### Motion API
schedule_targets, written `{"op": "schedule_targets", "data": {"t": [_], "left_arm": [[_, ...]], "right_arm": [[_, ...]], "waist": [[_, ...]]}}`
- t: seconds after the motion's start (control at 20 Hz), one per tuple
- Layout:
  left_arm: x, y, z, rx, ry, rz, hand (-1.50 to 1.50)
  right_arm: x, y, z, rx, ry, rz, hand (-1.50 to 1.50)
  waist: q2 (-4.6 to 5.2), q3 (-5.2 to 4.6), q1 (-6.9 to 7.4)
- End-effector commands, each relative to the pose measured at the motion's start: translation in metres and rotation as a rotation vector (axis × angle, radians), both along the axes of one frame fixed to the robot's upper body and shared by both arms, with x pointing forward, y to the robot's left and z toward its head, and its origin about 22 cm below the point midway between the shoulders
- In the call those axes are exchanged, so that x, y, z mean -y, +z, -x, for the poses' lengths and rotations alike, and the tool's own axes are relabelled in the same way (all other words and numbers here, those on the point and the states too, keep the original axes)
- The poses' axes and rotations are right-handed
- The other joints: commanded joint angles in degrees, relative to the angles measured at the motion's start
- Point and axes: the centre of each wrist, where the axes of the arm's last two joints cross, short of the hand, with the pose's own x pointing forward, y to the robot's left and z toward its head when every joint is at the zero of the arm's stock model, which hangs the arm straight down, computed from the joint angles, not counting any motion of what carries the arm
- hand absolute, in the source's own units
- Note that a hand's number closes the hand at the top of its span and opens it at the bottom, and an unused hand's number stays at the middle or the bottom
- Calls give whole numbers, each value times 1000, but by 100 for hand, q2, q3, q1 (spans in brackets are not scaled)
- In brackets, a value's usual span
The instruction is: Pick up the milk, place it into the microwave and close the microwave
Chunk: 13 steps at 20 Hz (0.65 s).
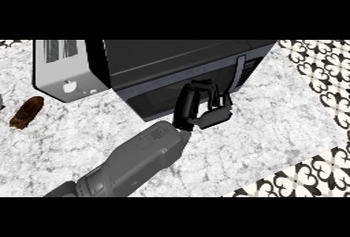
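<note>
Item one: counter [273, 134], white-and-grey marbled stone top. A black-and-white patterned floor [321, 69] shows beyond its right edge and past its near right corner.

Item two: microwave [178, 60], dark, standing at the far edge of the counter near the middle. Its door [184, 90] sits shut across the front, glossy and dark, with a vertical handle [239, 71] and a control panel toward its right end.

Item three: toaster [61, 69], silver with a black rim, just beside the microwave on its left, toward the far left corner of the counter. Slots show on its top.

Item four: a brown, elongated object [27, 112] lying on the counter near the left edge, in front of the toaster and apart from it. What it is I cannot tell.

Item five: my one visible hand [205, 109], black, on a grey forearm [130, 164] that rises from the near edge left of centre and runs diagonally up to the microwave's front. Which of my two arms this is, the view does not settle. The fingers are bent, in front of the lower right part of the door, near the handle, curled round nothing that I can see.

Item six: milk. It does not show anywhere on the counter; with the door shut, I cannot say where it is.
</note>
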Motion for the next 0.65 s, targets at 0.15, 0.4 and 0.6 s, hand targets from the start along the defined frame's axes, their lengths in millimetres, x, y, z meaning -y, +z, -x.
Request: {"op": "schedule_targets", "data": {"t": [0.15, 0.4, 0.6], "left_arm": [[-1, 12, -19, -1, 19, -15, 150], [1, 15, -21, -5, 27, -5, 150], [-1, 8, -18, -9, 23, 1, 150]], "right_arm": [[7, 6, -6, -1, 32, -14, -150], [14, 8, -8, -7, 28, -28, -150], [16, 13, -11, 8, 36, -38, -150]], "waist": [[49, -15, -7], [65, 1, -17], [69, -7, 1]]}}
